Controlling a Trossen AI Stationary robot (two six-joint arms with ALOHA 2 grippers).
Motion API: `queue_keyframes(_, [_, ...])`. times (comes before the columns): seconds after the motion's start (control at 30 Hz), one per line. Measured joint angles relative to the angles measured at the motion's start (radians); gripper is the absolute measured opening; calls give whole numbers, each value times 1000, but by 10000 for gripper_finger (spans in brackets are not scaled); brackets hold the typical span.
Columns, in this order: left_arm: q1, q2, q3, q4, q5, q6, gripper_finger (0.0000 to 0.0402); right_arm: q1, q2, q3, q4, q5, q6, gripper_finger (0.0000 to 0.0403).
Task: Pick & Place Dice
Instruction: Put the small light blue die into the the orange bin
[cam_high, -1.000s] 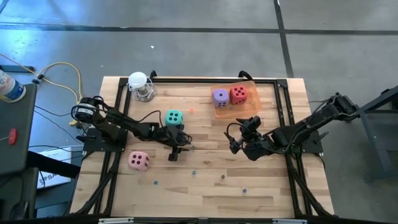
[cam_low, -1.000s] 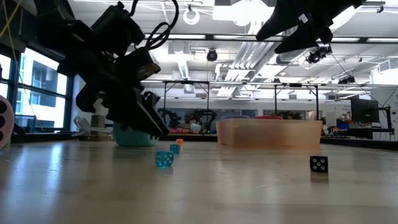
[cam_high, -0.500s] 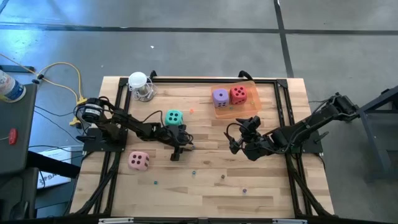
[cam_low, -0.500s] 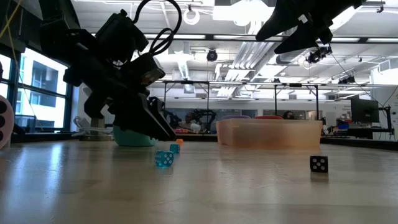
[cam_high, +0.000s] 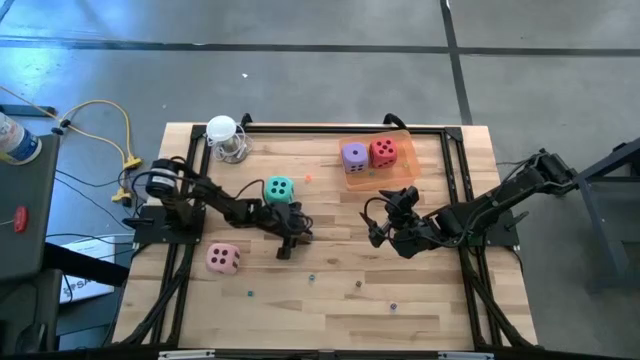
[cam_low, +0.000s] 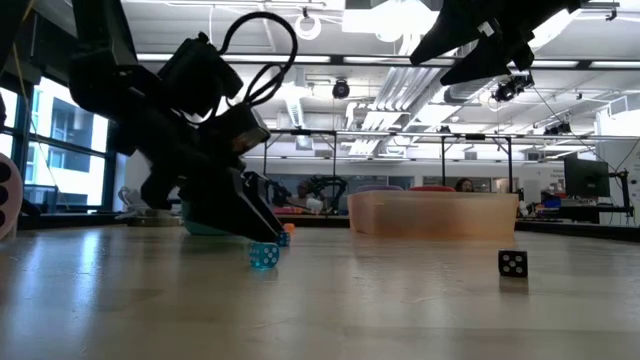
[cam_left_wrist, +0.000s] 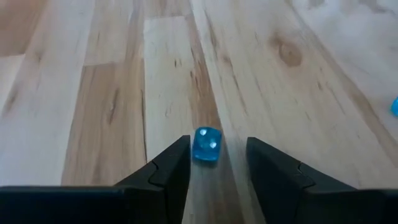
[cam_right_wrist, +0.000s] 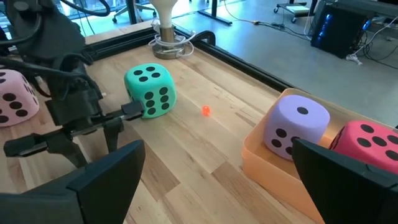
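Note:
Four soft dice show. The teal die (cam_high: 279, 189) (cam_right_wrist: 150, 90) and the pink die (cam_high: 223, 258) rest on the wood. The purple die (cam_high: 354, 154) and the red die (cam_high: 383, 151) sit in the orange tray (cam_high: 372, 178). My left gripper (cam_high: 285, 250) (cam_left_wrist: 217, 152) is open, tipped down to the table just near of the teal die. A tiny blue bead die (cam_left_wrist: 206, 144) (cam_low: 264, 256) lies between its fingertips; I cannot tell whether a finger touches it. My right gripper (cam_high: 377, 224) (cam_right_wrist: 217, 199) hangs open above mid-table, near of the tray.
A bulb-shaped thing on a stand (cam_high: 225, 135) is at the far left. Tiny beads lie about: an orange one (cam_right_wrist: 206, 111), a black one (cam_low: 512, 263), others along the near side. A black rail frames the table (cam_high: 320, 127). Bare wood lies between the two grippers.
My left gripper has moved a little toward the table's right and tipped down, so its fingertips have come down to the wood around the tiny blue bead die. The dice and my right arm have kept still.

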Motion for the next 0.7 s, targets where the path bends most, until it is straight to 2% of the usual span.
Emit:
queue_keyframes(0.27, [15, 2, 0, 0, 1, 7, 140, 0, 0, 0, 0, 0, 0, 398])
queue_keyframes(0.57, [16, 2, 0, -1, -6, 15, 62, 0, 0, 0, 0, 0, 0, 398])
queue_keyframes(0.7, [16, 2, 0, -1, -5, 14, 41, 0, 0, 0, 0, 0, 0, 398])
